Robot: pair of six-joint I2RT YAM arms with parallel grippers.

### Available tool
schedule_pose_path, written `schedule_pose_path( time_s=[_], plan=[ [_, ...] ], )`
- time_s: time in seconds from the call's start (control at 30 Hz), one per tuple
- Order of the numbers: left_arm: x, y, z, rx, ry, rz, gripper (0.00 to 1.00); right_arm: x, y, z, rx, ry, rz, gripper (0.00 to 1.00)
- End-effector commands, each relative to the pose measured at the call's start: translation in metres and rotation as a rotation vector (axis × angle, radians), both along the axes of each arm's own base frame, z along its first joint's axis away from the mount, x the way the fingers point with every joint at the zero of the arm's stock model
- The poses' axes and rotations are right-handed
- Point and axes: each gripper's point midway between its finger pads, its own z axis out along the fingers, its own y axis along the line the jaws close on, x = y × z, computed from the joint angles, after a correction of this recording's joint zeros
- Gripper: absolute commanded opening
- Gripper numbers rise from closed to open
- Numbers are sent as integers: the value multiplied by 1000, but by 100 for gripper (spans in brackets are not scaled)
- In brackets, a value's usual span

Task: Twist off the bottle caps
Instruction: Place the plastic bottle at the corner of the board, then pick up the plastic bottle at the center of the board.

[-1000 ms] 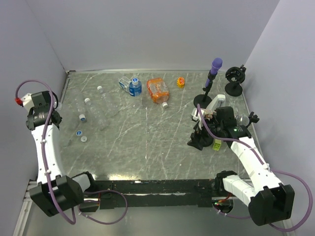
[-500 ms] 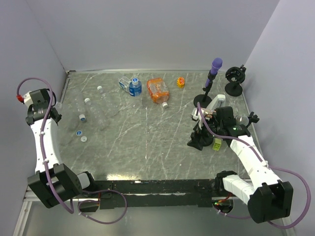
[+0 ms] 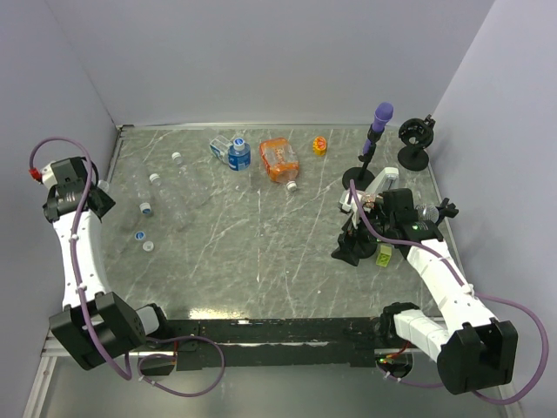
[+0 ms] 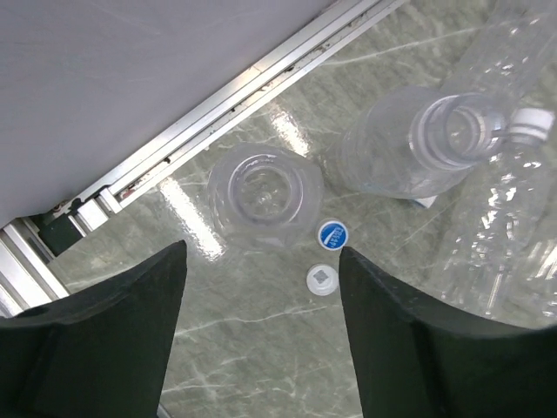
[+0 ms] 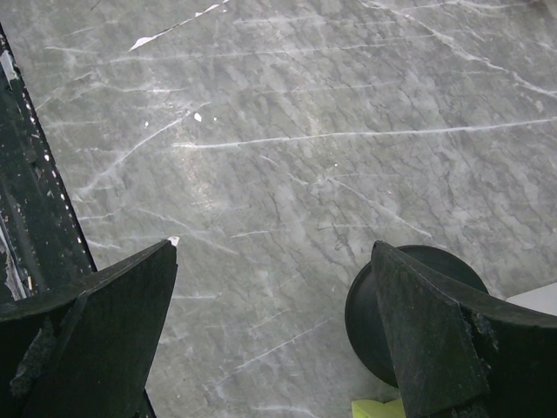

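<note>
You are holding left gripper (image 4: 261,261) and right gripper (image 5: 274,252) wide, empty; two loose caps (image 4: 332,233) are lying by an opened bottle (image 4: 409,148), others capped

On the counter (image 4: 252,357) you've two loose caps (image 4: 332,233) just beside the end-on bottle (image 4: 264,196); the uncapped bottle (image 4: 392,161) lies near, past the caps.

Grey marble table (image 5: 305,131). Round black base (image 5: 367,318). Yellow-green tag (image 5: 379,407) just below base. Black rail (image 5: 35,200) far left of base. Right gripper (image 5: 274,252): jaws spread, empty, one finger overlapping base.
</note>
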Motion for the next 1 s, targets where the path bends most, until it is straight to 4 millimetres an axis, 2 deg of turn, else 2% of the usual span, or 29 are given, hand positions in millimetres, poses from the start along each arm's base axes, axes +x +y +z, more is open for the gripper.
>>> schedule_pose_path(
  time_s=[0.0, 0.23, 0.33, 0.5, 0.6, 0.67, 0.77, 0.83, 0.97],
  plan=[
    [-2, -2, 40, 25, -105, 13, 76, 4, 0, 3, 19, -24, -3, 99],
    [-8, -15, 64, 1, -193, 2, 92, 3, 0, 4, 24, -22, -1, 99],
    [-6, -27, 83, -18, -267, -38, 98, 3, 0, 3, 26, -20, 1, 99],
    [4, -64, 132, -41, -413, -206, 97, 3, 1, 3, 27, -16, 2, 99],
    [11, -98, 168, -54, -488, -354, 97, 3, 1, 2, 28, -14, 2, 99],
    [19, -129, 181, -91, -523, -482, 97, 4, 1, 2, 26, -12, 4, 99],
    [33, -172, 177, -137, -473, -605, 97, 4, 0, 2, 23, -8, 0, 99],
    [43, -196, 157, -121, -373, -624, 97, 5, 1, 3, 27, -15, 1, 99],
    [54, -215, 96, -57, -141, -623, 97, 5, 1, 5, 31, -17, 1, 99]
  ],
)
